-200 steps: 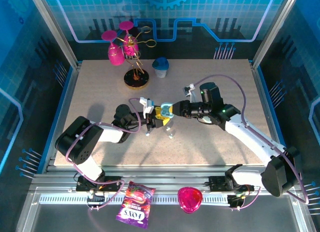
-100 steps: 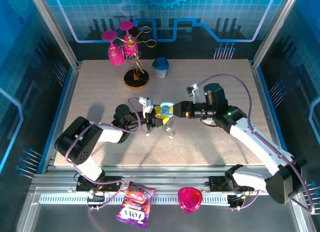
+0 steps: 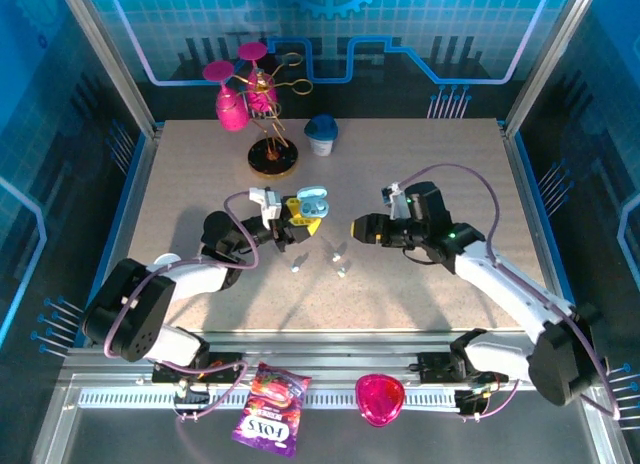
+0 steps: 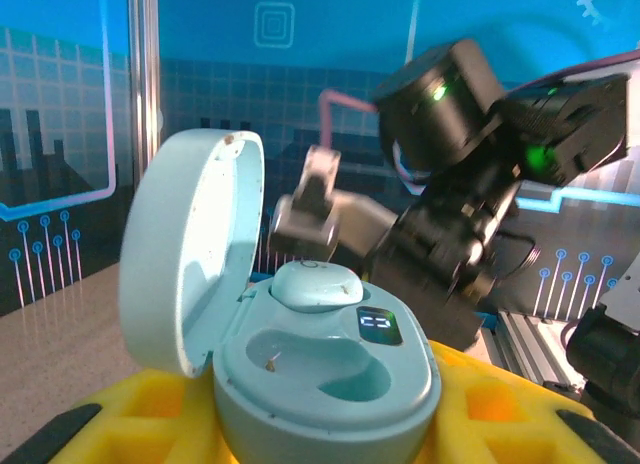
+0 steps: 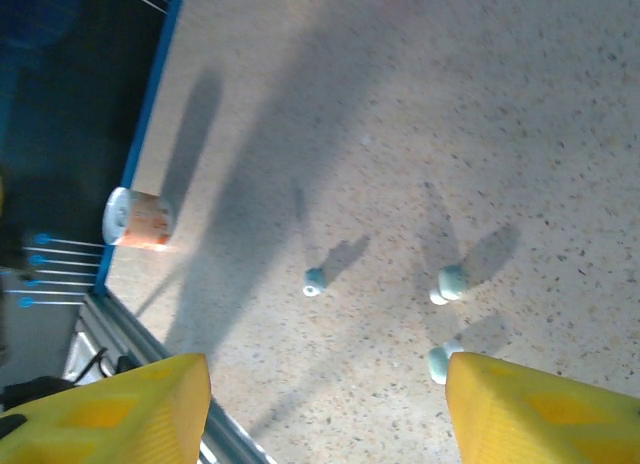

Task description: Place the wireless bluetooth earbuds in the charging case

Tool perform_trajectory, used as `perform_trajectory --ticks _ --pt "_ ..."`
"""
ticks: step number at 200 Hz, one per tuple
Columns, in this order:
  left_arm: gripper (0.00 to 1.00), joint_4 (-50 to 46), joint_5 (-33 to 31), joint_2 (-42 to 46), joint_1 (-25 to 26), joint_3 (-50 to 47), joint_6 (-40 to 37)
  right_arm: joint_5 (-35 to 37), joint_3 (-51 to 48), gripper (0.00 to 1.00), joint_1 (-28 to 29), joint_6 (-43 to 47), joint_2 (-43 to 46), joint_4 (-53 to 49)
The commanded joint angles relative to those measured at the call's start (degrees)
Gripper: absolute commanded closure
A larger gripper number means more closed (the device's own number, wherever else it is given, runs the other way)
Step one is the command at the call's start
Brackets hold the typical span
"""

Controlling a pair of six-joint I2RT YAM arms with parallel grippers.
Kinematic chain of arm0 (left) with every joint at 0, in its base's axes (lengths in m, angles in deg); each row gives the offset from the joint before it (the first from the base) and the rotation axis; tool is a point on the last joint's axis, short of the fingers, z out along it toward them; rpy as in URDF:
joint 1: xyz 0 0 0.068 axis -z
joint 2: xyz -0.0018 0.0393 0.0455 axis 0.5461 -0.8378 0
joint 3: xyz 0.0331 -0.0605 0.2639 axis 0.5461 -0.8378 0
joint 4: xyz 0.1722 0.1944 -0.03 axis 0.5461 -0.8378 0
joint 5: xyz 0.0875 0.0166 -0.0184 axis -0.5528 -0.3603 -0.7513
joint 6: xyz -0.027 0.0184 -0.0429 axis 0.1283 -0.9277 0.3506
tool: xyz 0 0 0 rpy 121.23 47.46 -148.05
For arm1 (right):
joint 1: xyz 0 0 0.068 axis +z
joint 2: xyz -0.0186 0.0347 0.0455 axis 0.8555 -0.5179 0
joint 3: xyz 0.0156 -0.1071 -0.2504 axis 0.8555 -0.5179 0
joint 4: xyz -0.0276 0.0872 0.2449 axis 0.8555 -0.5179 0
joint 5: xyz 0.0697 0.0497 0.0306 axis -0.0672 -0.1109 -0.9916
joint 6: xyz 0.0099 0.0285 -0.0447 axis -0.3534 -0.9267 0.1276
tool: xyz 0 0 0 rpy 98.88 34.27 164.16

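The left gripper (image 3: 298, 216) pinches the pale blue oval charging case (image 4: 325, 369) over the table (image 5: 450, 104) (lid open, one socket apparently filled). The right gripper (image 5: 330, 414) is spread; three earbuds (image 5: 450, 282) lie under it.

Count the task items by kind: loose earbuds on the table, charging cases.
earbuds, loose on the table: 3
charging case, lid open, held in the left claw: 1
Total: 4
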Motion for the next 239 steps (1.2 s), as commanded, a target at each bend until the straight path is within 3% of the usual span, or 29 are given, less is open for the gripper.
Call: perform_trajectory --ticks 1,55,127,184,239 --pt "0.81 2.1 -0.5 2.5 0.5 0.9 0.7 2.5 2.2 0.37 2.6 1.2 -5.8 0.5" --pt "0.81 -3.4 -0.2 8.4 3.5 2.6 -0.8 7.4 11.6 0.46 9.4 2.9 -22.2 0.1" --pt "0.80 -12.7 -0.1 16.0 5.7 3.2 -5.5 13.5 30.9 0.55 19.4 9.0 -40.6 -11.3" --pt "0.80 -14.2 0.2 17.0 6.2 3.5 -6.4 13.8 39.7 0.68 25.0 11.5 -48.7 -17.9" --pt "0.80 -13.8 0.5 16.6 6.3 3.6 -6.4 13.6 42.5 0.69 28.5 10.6 -51.9 -19.3"
